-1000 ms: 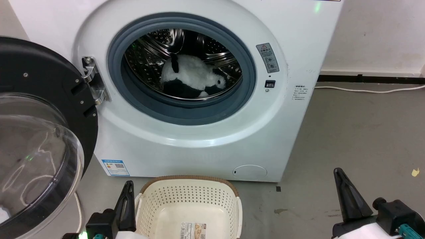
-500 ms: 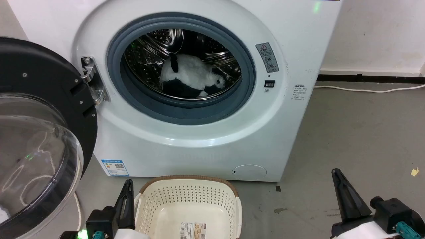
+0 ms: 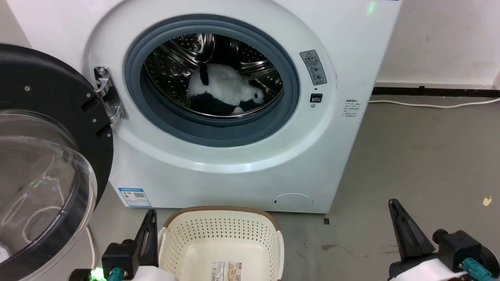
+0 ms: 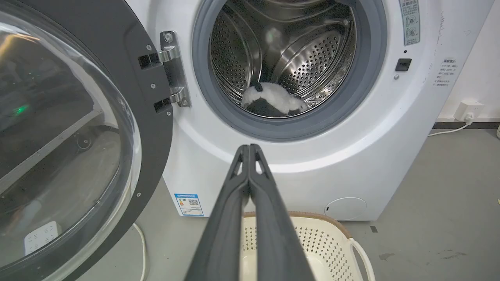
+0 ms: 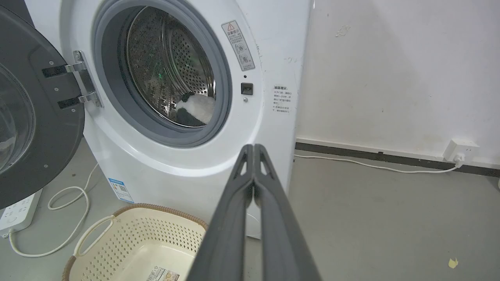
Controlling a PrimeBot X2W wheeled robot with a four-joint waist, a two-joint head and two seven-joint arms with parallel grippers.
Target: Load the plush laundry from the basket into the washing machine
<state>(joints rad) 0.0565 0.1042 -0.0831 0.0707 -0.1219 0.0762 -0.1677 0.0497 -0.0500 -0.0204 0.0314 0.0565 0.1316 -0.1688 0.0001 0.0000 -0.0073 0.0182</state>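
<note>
Panda soft toy point(image 3: 224, 88) lay inside the washing machine point(image 3: 234, 175), low in the perforated steel drum point(image 3: 172, 74). Its white back was up and black limbs showed beneath, well behind the grey gasket point(image 3: 218, 134). The round black-framed door point(image 3: 50, 86) stood swung wide on its metal hinge point(image 3: 107, 97), to the left as the robot faced the machine, with the clear bubble bulging toward the robot. The cream basket point(image 3: 220, 234) sat on the grey floor point(image 3: 410, 156) just in front of the machine, below the opening, with its brown rim toward the washer. A label sticker point(image 3: 228, 270) showed on its bottom. Left gripper point(image 4: 249, 147) hovered just beside the basket's left edge, both dark fingers pressed together tip to tip with nothing between them. Right gripper point(image 5: 254, 146) hung well off to the basket's right, above the floor, likewise closed flat and holding nothing. A white cable point(image 3: 429, 105) ran along the floor near the wall, right of the machine.
</note>
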